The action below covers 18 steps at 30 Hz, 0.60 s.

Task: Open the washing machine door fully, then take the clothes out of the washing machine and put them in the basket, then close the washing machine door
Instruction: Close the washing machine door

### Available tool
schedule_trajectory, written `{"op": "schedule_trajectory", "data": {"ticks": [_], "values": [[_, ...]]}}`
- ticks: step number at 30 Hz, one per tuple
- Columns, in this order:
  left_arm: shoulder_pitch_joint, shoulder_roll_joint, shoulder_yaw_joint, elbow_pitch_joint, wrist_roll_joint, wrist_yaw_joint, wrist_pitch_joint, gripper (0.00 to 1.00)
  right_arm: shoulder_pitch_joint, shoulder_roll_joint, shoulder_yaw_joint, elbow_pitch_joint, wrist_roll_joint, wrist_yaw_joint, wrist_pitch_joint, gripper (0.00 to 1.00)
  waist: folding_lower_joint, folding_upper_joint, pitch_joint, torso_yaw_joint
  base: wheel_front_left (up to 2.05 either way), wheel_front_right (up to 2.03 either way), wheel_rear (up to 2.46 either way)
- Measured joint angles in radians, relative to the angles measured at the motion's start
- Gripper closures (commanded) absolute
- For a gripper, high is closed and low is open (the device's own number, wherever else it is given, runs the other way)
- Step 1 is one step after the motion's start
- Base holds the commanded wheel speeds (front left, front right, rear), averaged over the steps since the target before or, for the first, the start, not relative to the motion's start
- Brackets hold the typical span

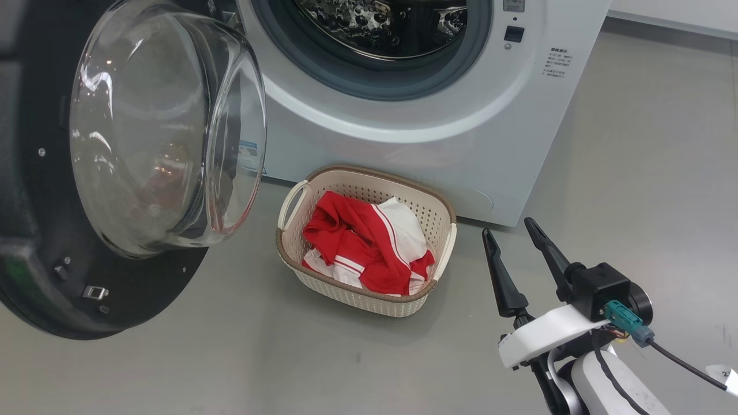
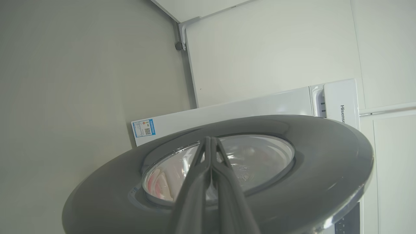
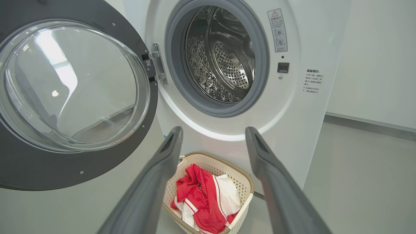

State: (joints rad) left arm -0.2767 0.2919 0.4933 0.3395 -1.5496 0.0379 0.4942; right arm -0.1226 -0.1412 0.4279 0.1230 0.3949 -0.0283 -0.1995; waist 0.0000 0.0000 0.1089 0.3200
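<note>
checking in on the laundry run. seeing the washing machine door (image 1: 155, 132) swung wide on its hinge, off to the left of the washing machine (image 1: 415, 150), glass bowl bulging out, so calling step one done. looking into the perforated steel drum (image 3: 224, 55) and finding nothing red in the part on show. can't vouch for the very bottom, hidden behind the rubber ring (image 3: 182, 81). spotting the clothes (image 1: 363, 242), red with white panels and thin stripes, bundled inside the basket (image 1: 369, 173) on the floor (image 1: 230, 357) just in front of the machine, below the opening. so marking the unloading as done too, most likely.

on to the claws. finding the right gripper (image 1: 509, 227) parked low to the right of the basket, fingers spread apart, holding nothing, touching nothing. finding the left gripper (image 2: 209, 143) round the outer side of the door, fingers pressed together with nothing between them, tips pointed at the glass window. can't tell whether touching the door or just hovering close.

leaves only the last bit: pushing the door shut. guessing the left arm for that job, given its spot on the outer face. worth minding the basket near the swing path too.
</note>
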Motion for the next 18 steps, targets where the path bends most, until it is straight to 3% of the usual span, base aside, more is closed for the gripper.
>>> {"op": "schedule_trajectory", "data": {"ticks": [5, 18], "values": [[-0.001, 0.004, -0.015, -0.014, -0.043, 0.028, 0.093, 1.00, 0.000, -0.001, -0.002, 0.000, 0.000, -0.001, 0.000, 0.00, 0.0000, 0.0000, 0.001, 0.002, 0.00, 0.00, 0.00], [0.053, 0.005, -0.099, -0.127, -0.106, 0.029, 0.297, 1.00, 0.000, -0.003, -0.005, 0.000, 0.001, -0.001, -0.009, 0.00, 0.0000, 0.0000, -0.004, 0.011, 0.00, 0.00, 0.00]]}}
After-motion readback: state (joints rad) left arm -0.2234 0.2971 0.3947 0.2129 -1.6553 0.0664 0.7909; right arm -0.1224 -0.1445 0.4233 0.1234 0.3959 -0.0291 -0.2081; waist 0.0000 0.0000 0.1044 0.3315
